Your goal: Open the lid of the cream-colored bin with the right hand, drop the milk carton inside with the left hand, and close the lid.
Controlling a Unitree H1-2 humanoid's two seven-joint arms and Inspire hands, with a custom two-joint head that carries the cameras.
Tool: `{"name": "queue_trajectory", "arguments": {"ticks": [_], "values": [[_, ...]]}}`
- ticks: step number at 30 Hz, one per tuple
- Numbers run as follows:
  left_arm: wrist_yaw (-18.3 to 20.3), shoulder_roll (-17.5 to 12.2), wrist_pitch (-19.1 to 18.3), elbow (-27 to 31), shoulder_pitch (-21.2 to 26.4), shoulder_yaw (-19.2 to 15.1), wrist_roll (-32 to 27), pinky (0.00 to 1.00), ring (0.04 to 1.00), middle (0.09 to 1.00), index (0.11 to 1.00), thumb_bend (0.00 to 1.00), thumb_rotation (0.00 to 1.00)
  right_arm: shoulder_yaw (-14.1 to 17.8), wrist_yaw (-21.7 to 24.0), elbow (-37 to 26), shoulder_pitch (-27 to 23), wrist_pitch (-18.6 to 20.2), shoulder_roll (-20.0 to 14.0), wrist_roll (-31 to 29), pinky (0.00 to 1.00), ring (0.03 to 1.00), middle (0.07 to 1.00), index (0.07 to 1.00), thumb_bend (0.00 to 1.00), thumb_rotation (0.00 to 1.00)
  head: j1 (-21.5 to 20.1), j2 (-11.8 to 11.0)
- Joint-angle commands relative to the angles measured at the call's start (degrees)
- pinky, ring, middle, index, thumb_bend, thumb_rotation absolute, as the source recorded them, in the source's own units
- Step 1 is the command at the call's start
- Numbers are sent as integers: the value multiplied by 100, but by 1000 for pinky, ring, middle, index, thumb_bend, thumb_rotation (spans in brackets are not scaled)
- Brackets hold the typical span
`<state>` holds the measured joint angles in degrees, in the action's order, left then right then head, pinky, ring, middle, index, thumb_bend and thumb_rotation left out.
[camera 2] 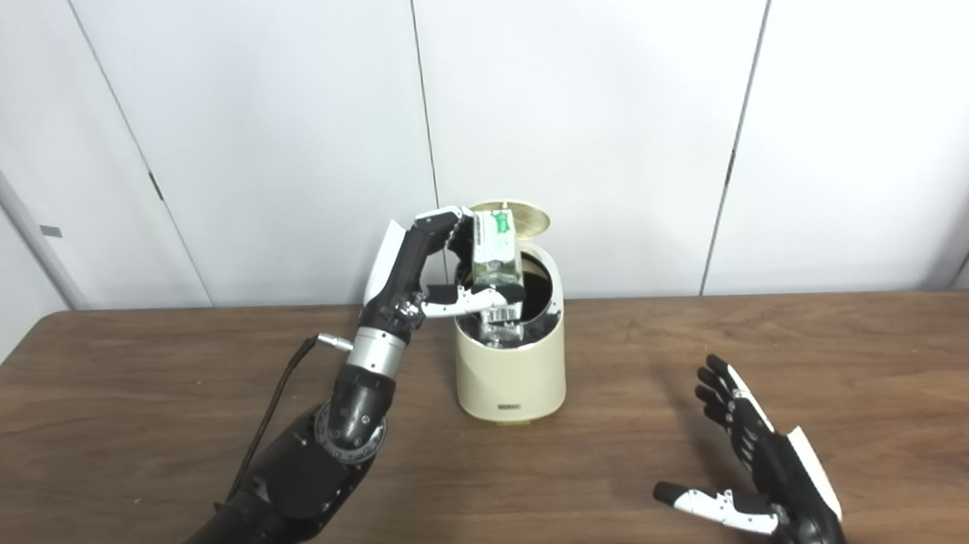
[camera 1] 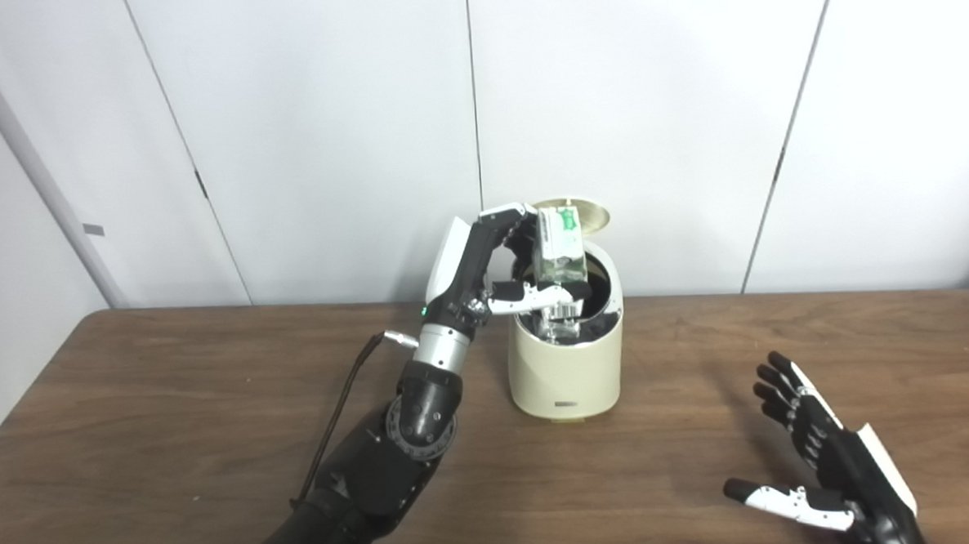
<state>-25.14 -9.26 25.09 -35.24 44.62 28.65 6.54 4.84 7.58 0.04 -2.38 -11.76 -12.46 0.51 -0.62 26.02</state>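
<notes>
A cream-colored bin point(camera 1: 567, 375) stands at the middle of the wooden table, its round lid point(camera 1: 592, 216) tipped up open at the back. My left hand point(camera 1: 492, 267) is shut on a green and white milk carton point(camera 1: 559, 248), held upright over the bin's dark mouth with its lower end inside the rim. My right hand point(camera 1: 820, 462) rests open low over the table at the front right, well away from the bin, fingers spread and empty.
The brown table point(camera 1: 173, 433) stretches wide on both sides of the bin. White wall panels point(camera 1: 323, 132) rise just behind it. A dark cable point(camera 1: 336, 426) runs along my left forearm.
</notes>
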Motion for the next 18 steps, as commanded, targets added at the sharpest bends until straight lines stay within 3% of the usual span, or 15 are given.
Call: {"name": "queue_trajectory", "arguments": {"ticks": [1,8,12,14,18], "values": [[-106,46,184,129,350,-37,-6,444,452,477,493,507,0,59,-71,-16,100,-220,-48,-55,913,910,942,957,689,180,-6,10],[-174,51,184,39,355,81,77,446,453,476,493,507,0,68,-41,16,102,-221,-63,-143,924,909,950,961,686,174,-4,23],[-1517,-226,184,-358,652,1015,1013,460,475,493,485,516,0,66,-16,40,96,-245,-91,-161,924,909,945,960,686,178,3,39],[-2051,-312,184,-534,780,1420,1193,476,495,497,480,524,0,63,8,48,96,-269,-108,-188,925,908,945,959,686,177,11,46],[-2632,-398,184,-712,910,1908,1187,489,507,500,478,526,0,58,15,6,113,-224,-127,-195,908,902,939,956,693,190,32,48]]}}
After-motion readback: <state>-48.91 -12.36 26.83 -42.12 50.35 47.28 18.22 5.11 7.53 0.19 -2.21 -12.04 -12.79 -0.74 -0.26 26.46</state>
